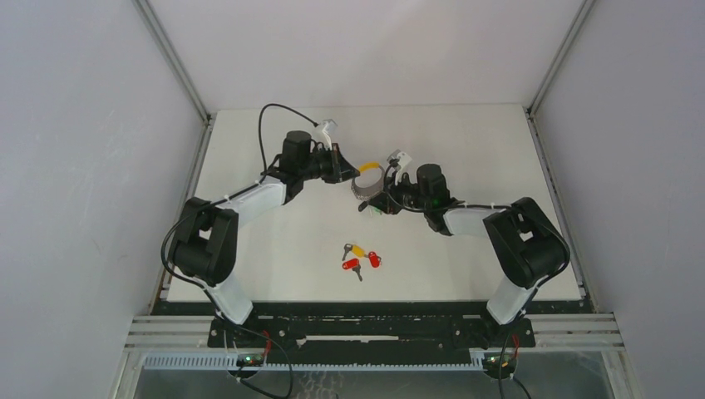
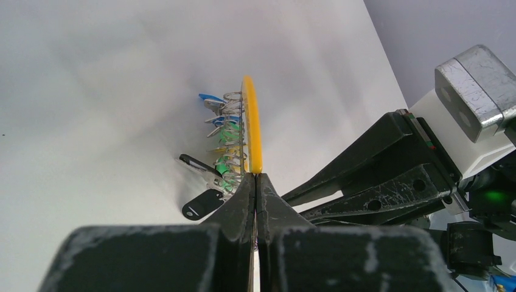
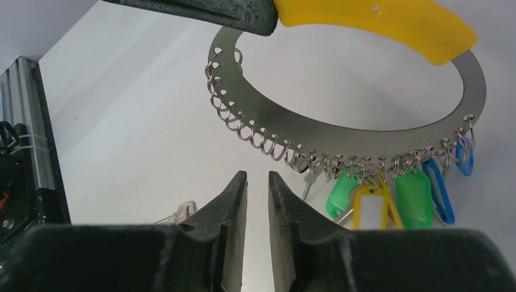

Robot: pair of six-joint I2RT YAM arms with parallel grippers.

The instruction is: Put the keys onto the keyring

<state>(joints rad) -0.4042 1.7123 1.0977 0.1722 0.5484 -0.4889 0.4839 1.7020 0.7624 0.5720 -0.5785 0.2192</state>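
Note:
The keyring [image 1: 367, 184] is a flat silver ring with a yellow band [image 3: 377, 21] and a row of wire loops carrying green, blue and yellow tags [image 3: 414, 194]. It hangs above the middle of the table. My left gripper [image 2: 256, 176] is shut on the end of the yellow band [image 2: 251, 121]. My right gripper [image 3: 257, 175] sits just below the ring's lower edge [image 3: 292, 131], its jaws a narrow gap apart with nothing between them. Three loose keys [image 1: 359, 258], with red and yellow tags, lie on the table nearer the arm bases.
A black tag [image 2: 202, 204] and a silver key [image 3: 178, 212] rest on the table under the ring. The left arm's finger [image 3: 201, 9] crosses the top of the right wrist view. Grey walls enclose the white table [image 1: 465, 141].

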